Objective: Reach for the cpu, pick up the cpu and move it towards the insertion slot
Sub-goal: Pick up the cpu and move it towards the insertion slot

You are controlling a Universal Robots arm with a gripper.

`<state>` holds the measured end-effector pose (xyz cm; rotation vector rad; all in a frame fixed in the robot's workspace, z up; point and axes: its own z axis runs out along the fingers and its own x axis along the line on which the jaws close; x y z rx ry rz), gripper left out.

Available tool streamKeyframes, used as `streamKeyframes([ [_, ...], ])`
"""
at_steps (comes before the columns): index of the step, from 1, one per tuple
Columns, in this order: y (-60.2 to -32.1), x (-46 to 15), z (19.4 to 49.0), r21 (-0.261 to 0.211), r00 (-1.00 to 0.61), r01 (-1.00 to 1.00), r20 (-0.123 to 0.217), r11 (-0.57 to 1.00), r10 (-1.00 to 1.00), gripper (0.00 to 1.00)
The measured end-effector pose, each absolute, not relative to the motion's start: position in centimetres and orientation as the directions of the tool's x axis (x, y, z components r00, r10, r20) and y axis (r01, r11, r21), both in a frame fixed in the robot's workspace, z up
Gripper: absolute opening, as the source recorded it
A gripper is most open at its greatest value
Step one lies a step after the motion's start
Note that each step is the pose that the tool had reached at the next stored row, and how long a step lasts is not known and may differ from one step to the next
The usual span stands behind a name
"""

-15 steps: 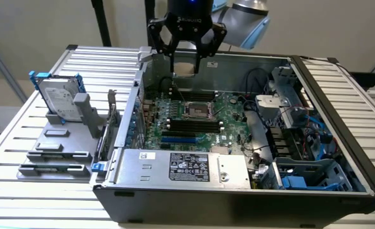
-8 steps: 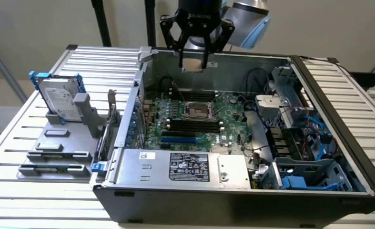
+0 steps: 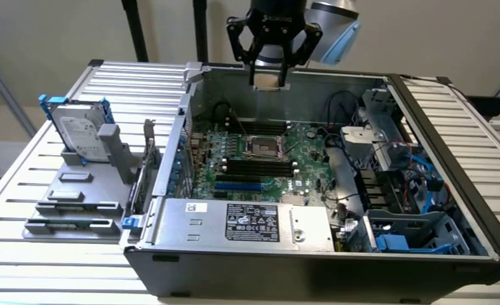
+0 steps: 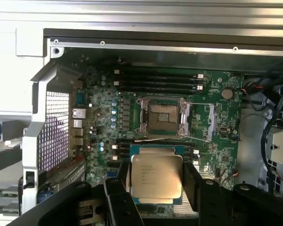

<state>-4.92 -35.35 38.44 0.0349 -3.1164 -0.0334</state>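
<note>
The cpu, a small square chip with a silvery top plate, hangs between my gripper's dark fingers, which are shut on its two sides. In the exterior view the gripper is over the inside of the open computer case, in front of the top of the back wall, with the pale cpu at its tips. The insertion slot, a shiny metal frame around a dark centre, lies on the green motherboard. In the exterior view the insertion slot is well below the held chip and nearer the camera.
Long black memory slots flank the socket. A power supply fills the case front, and cables and drive bays fill the exterior view's right. A hard drive with blue brackets stands on a grey fixture outside the case.
</note>
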Motion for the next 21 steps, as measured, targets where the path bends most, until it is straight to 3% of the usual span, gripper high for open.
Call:
streamKeyframes([
  [10, -34.67, -4.53, 38.26, 0.023, -1.000, 0.006, 0.022, 1.000, 0.005, 0.55],
  [21, -34.27, -4.33, 38.09, 0.061, -1.000, 0.019, 0.008, 0.998, 0.019, 0.55],
])
